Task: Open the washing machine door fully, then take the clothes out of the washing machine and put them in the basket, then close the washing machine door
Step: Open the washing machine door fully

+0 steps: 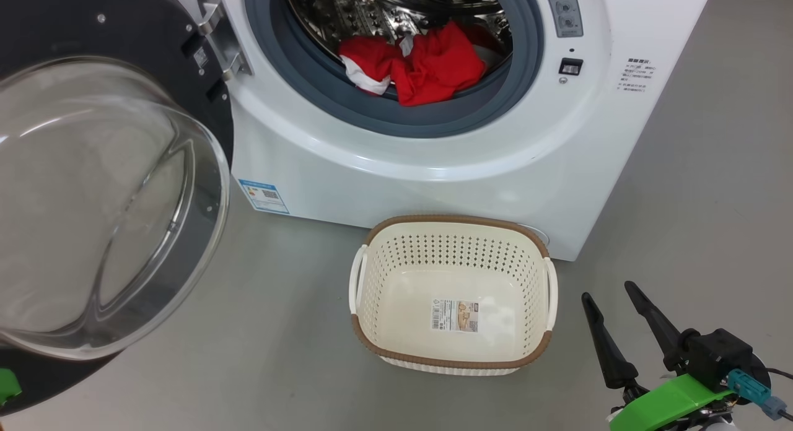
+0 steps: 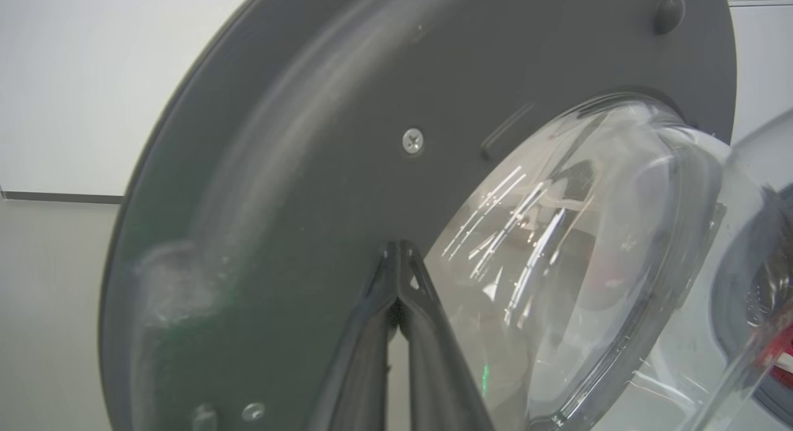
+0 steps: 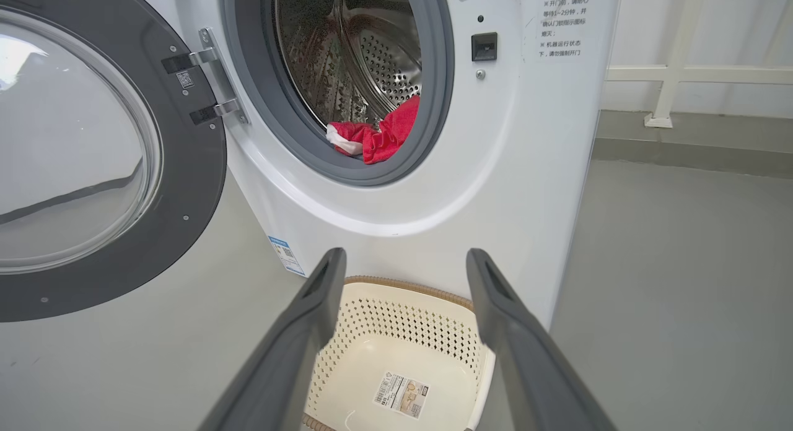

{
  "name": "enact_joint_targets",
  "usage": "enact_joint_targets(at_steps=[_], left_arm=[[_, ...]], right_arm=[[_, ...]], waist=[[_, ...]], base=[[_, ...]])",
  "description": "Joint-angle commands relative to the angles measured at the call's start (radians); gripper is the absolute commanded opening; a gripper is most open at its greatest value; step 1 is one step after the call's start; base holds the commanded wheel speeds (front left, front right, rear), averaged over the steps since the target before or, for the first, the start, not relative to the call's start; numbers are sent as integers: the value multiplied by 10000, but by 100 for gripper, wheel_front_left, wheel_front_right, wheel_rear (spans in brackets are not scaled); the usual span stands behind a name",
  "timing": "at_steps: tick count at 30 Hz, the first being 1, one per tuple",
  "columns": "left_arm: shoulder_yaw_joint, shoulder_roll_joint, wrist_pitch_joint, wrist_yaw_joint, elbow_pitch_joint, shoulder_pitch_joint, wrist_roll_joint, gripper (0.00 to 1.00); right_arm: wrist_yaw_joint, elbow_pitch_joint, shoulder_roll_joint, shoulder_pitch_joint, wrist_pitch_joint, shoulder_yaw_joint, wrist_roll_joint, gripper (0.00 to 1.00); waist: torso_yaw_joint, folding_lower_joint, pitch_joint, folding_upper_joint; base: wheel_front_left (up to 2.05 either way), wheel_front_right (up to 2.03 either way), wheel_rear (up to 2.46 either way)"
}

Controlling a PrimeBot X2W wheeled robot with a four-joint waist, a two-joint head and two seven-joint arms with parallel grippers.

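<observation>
The washing machine door [image 1: 93,202] runs off the left edge; printed labels [image 1: 638,75] unreadably small.

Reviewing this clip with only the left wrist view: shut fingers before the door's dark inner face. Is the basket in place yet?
Observer: Yes, the basket stands on the floor right before the washing machine, with just a paper label on its bottom.
Operator: Where are the clothes?
Observer: The clothes lie at the mouth of the drum, spilling onto the grey rubber ring.
Operator: And the right gripper?
Observer: The right gripper hangs open and holds nothing, to the right of the basket.
</observation>
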Motion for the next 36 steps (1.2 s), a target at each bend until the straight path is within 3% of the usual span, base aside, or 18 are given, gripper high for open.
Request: enact_joint_targets(at_steps=[1,10,20,33,36], left_arm=[[386,618,-48,2,-136,-296,146,0],[743,687,-48,-336,269,-541,454,0],[451,263,-48,-676,222,248,363,0],[-1875,-233,-48,-708,-1817,2626,-1434,0],[-2442,-282,-48,-708,-2318,3056,-1497,13]], right_arm=[[63,-273,-151,-364,-93,231,-138,100],[63,-256,-114,-352,-93,246,-148,100],[63,-151,88,-175,-93,297,-117,100],[63,-184,326,177,-93,137,-61,100],[63,-183,329,214,-93,54,-43,100]], waist=[[-13,0,9,0],[-37,0,-81,0],[-76,0,-583,0],[-335,0,-1212,0],[-492,0,-1279,0]], base=[[0,0,0],[0,0,0],[0,0,0],[0,0,0],[0,0,0]])
